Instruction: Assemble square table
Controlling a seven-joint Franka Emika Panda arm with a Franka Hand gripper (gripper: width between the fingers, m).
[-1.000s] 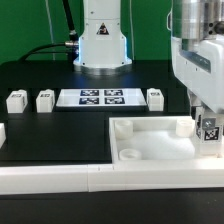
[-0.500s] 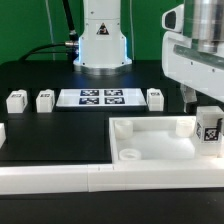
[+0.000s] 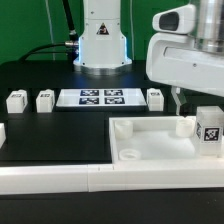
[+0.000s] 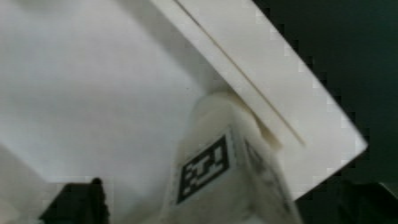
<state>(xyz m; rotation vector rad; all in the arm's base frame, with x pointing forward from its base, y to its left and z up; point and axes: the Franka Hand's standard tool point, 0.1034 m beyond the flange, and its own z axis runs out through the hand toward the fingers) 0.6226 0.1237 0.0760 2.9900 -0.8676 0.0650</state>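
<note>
Since half a second ago my gripper (image 3: 181, 104) has moved slightly toward the exterior view's right. It has let go of the leg (image 3: 209, 131), which stands upright in the square table top's (image 3: 150, 152) near corner on the exterior view's right. The claw is spread. Bare black table (image 3: 55, 135) lies open beyond the top's left rim.

The arm (image 3: 190, 60) has smooth white rounded shells, dark seams and a dark spot (image 3: 168, 20).
</note>
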